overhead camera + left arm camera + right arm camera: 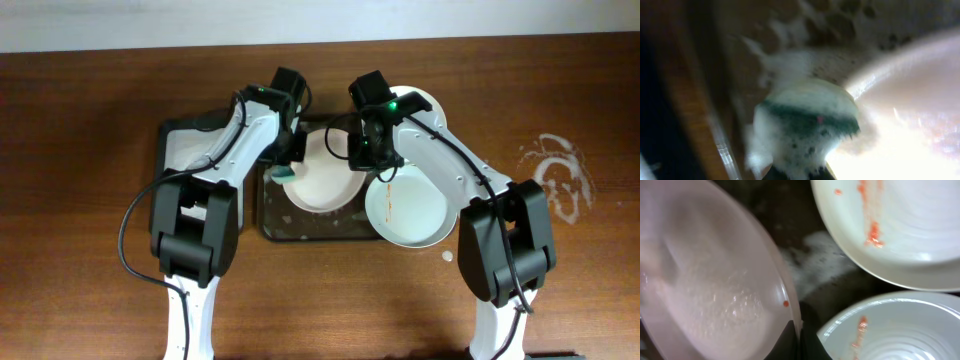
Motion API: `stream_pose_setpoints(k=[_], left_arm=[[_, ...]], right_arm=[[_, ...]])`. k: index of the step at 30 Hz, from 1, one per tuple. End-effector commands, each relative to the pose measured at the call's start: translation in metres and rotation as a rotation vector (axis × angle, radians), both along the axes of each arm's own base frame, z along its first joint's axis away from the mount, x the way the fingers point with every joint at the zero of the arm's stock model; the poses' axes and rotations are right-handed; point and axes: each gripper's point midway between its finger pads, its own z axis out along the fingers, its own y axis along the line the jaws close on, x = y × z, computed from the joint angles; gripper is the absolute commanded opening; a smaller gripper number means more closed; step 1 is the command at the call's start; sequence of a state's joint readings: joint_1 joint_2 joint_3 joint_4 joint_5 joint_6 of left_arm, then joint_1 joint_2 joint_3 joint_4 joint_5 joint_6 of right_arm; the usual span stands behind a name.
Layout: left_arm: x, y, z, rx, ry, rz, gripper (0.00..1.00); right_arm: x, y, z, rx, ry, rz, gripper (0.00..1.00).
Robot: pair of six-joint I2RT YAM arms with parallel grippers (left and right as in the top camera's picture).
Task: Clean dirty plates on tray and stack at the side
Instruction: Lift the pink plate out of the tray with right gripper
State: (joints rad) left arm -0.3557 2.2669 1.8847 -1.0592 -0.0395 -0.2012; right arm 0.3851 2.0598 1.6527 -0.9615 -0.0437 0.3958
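Note:
The tray (300,226) lies at the table's middle, flecked with foam. A soapy white plate (320,178) sits tilted in it. My left gripper (286,168) is shut on a foamy green sponge (810,120), which is pressed at this plate's left rim (910,100). My right gripper (363,160) is shut on the same plate's right rim (715,280), fingers pinching it (799,335). A second plate (405,208) with an orange smear lies at the tray's front right. A third plate (420,105), also smeared, sits behind my right arm. Both show in the right wrist view (900,230) (900,330).
A narrower dark tray (185,145) lies left of the main one, under my left arm. A white foam smear (555,175) marks the wooden table at the right. The tray floor (840,20) around the sponge is wet and foamy.

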Motion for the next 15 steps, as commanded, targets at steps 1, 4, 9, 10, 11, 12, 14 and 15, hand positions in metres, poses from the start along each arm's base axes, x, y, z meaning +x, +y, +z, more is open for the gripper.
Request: stream_pose_setpoints(k=[1,4,9,10,11,12,14,15], left_arm=[[0.021,0.017,0.02,0.081,-0.076,0.009,0.01],[0.024,0.016,0.023,0.076,-0.085,0.017,0.01],[0.023,0.015,0.023,0.065,-0.084,0.053,0.01],[0.023,0.015,0.023,0.064,-0.084,0.061,0.01],[0.023,0.014,0.023,0.057,-0.081,0.06,0.01],[0.022,0.013,0.023,0.054,-0.08,0.063,0.01],[0.022,0.012,0.023,0.048,-0.078,0.062,0.01],[0.022,0.011,0.022,0.042,-0.075,0.061,0.01]], right_arm=[[0.009,-0.013,0.031,-0.054,-0.089,-0.026,0.04],[0.01,-0.02,0.047,-0.081,-0.132,-0.038,0.04],[0.01,-0.032,0.082,-0.118,-0.22,-0.06,0.04],[0.01,-0.035,0.087,-0.128,-0.237,-0.064,0.04],[0.01,-0.039,0.096,-0.156,-0.264,-0.07,0.04],[0.009,-0.041,0.101,-0.181,-0.284,-0.073,0.04],[0.006,-0.044,0.11,-0.237,-0.317,-0.073,0.04],[0.004,-0.047,0.117,-0.3,-0.345,-0.07,0.04]])
